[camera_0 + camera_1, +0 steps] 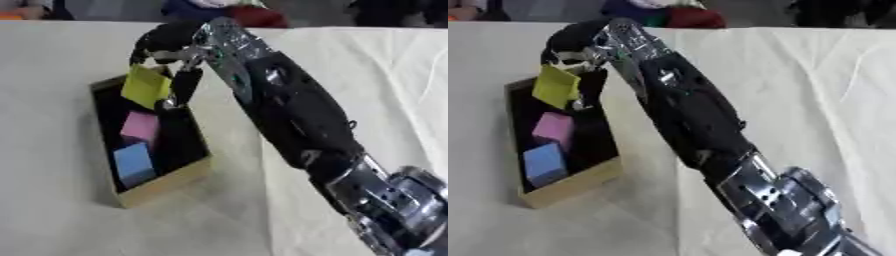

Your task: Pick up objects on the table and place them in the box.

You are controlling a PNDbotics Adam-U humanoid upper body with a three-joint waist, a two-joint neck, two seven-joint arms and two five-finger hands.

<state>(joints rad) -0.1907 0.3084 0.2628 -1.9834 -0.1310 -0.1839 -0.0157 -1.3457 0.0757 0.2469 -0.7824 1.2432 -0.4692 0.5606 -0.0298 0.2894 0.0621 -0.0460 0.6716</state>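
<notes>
The right arm (306, 125) is stretched across the counter (52, 75) toward its far left. A yellow block (145, 86) is pinched by the right robot hand (171, 50), directly over the box (166, 185), above the pink block (139, 126) and blue block (133, 162).

Both head eyes look down, sharing the box (166, 187).

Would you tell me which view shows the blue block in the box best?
The left eye view: the blue block lies nearer the picture's middle, its top and side clear. The right eye view shows the same block, equally whole, nearer the left edge, below the pink block.
</notes>
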